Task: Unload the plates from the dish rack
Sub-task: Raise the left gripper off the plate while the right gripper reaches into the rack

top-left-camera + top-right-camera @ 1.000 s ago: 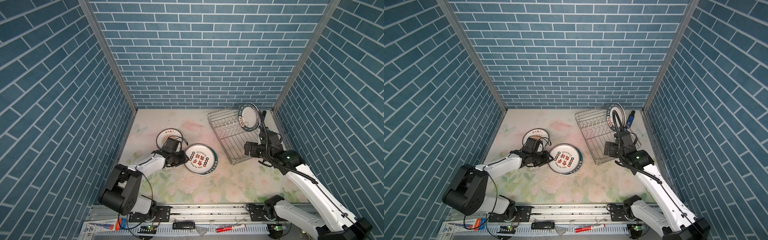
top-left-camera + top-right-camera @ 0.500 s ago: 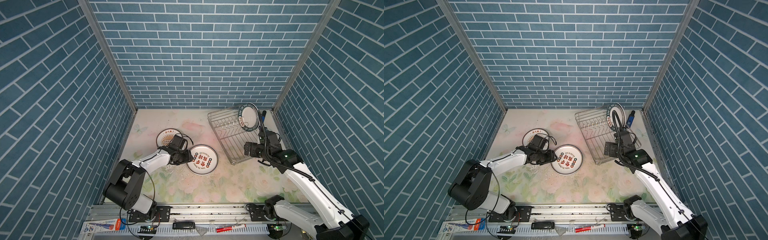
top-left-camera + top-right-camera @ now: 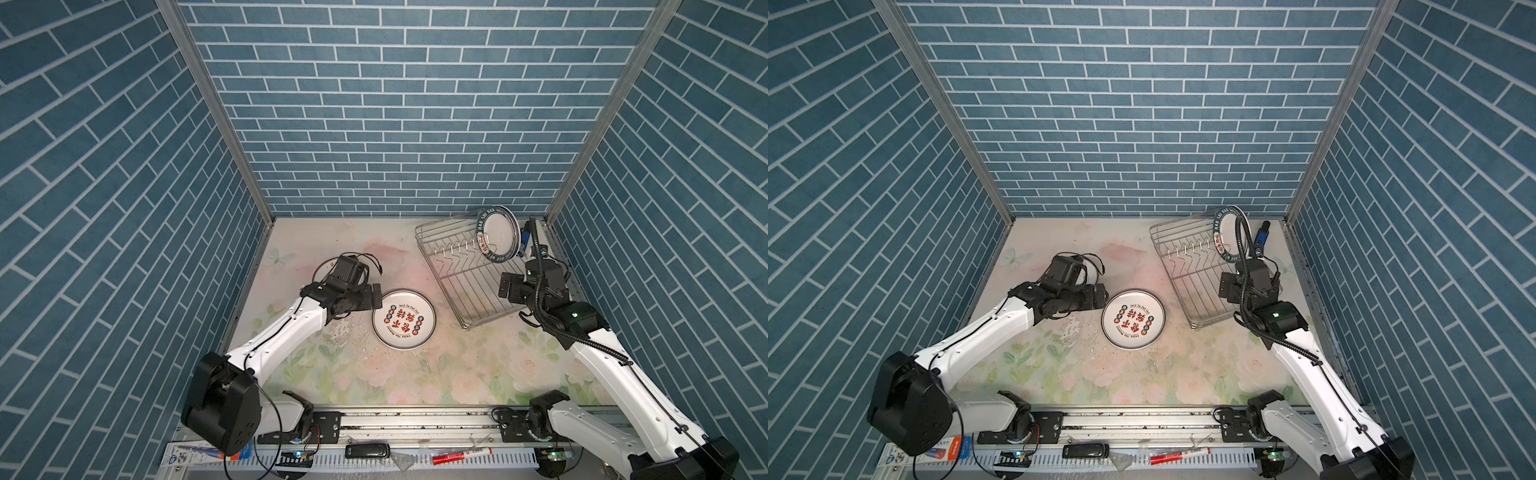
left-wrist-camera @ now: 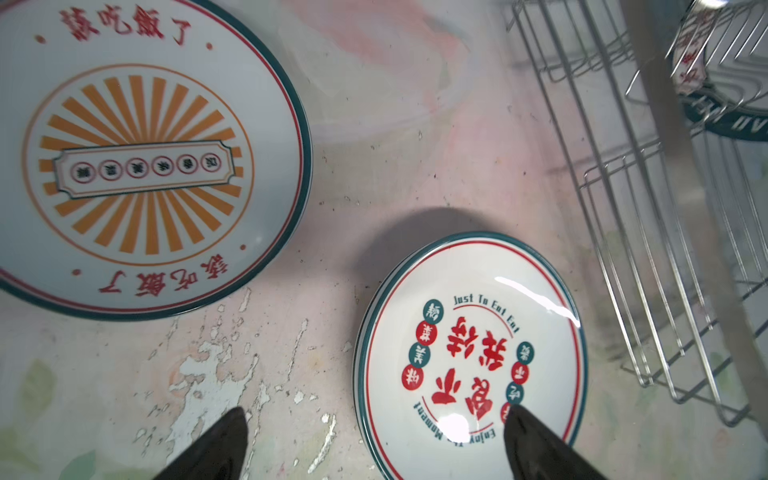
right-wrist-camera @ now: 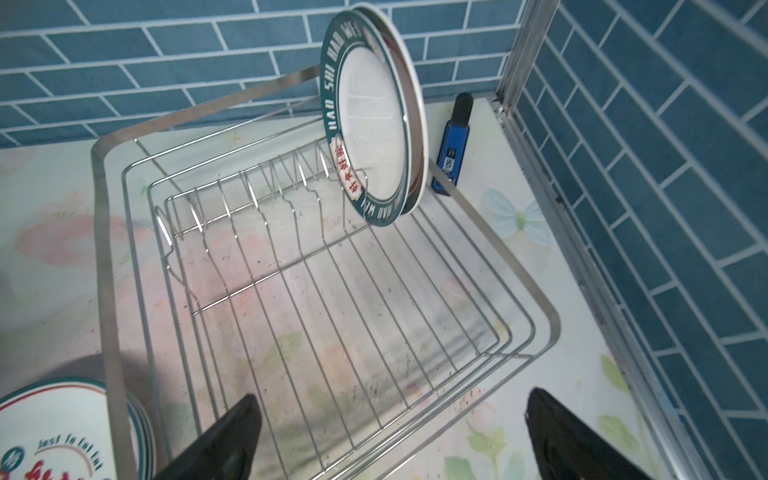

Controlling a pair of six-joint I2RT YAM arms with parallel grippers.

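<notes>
Both open, L tool over rim of plate stack, R tool at edge of dish rack

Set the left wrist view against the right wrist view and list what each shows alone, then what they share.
Left wrist only: the sunburst plate, flat on the table. Right wrist only: the blue device beside the dish rack, and the blue brick wall. Shared: the rack, the upright teal-banded plate in it, and the red-character plate outside it.
</notes>
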